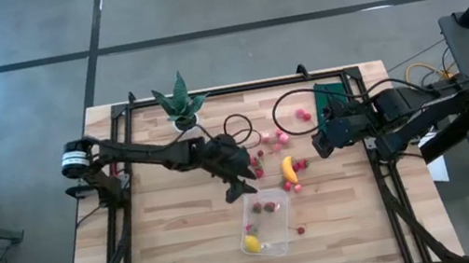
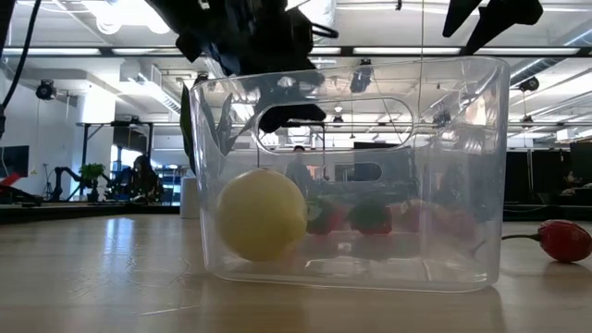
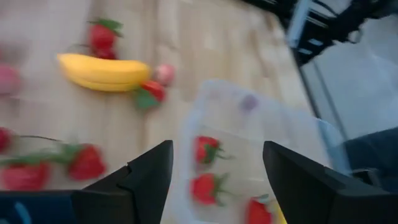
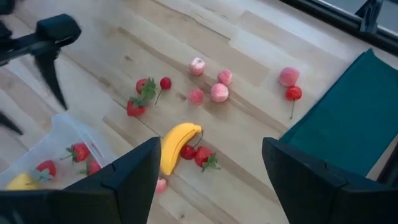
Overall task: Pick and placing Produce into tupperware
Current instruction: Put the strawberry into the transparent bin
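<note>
No text, label, brand, number or sign can be read anywhere in these views.

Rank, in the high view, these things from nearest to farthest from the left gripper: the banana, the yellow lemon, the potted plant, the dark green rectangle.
From the left gripper, open at the tub's far edge:
1. Banana, just toward the right arm.
2. Yellow lemon, inside the clear tub's near end.
3. Potted plant, at the table's far edge.
4. Dark green rectangle, far right corner.

Blurred and cut-off parts
The tupperware [image 3: 249, 143] is blurred in the left wrist view; the banana [image 3: 102, 70] looks soft too.
</note>
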Robot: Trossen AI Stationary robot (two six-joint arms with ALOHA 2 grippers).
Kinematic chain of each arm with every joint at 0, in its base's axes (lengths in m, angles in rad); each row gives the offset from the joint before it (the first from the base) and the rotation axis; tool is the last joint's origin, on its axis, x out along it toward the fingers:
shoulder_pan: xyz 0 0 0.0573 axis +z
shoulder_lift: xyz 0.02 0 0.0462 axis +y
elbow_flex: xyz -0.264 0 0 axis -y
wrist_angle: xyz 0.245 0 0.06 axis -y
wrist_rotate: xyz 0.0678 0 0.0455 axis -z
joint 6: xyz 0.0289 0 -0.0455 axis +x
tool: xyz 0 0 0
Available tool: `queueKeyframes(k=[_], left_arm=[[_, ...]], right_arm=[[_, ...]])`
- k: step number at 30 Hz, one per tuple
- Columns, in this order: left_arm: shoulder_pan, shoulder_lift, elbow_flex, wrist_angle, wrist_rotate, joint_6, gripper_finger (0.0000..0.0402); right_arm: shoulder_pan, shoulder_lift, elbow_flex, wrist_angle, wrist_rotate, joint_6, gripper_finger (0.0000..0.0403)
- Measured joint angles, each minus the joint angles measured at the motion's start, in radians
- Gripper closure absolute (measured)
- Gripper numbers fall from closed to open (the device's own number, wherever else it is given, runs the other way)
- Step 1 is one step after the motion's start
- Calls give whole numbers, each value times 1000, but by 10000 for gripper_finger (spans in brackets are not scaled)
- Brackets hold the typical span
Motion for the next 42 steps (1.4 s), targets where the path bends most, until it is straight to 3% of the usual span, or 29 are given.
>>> queueKeyframes(k=[9,14,18,24,34,42], left_arm=[[139,73,3,4,-52,36,187],[136,172,37,5,-64,105,188],[136,232,62,3,-151,128,188],[136,229,76,5,-233,263,188],[136,240,65,-53,-226,309,188],[138,275,66,-4,-228,308,188]], right_arm=[[0,0,0,-1,15,-4,131],[0,0,0,-1,20,-7,131],[0,0,0,-1,20,-7,131],[0,0,0,-1,18,-7,131],[0,0,0,-1,22,-16,131],[0,0,0,-1,24,-17,131]])
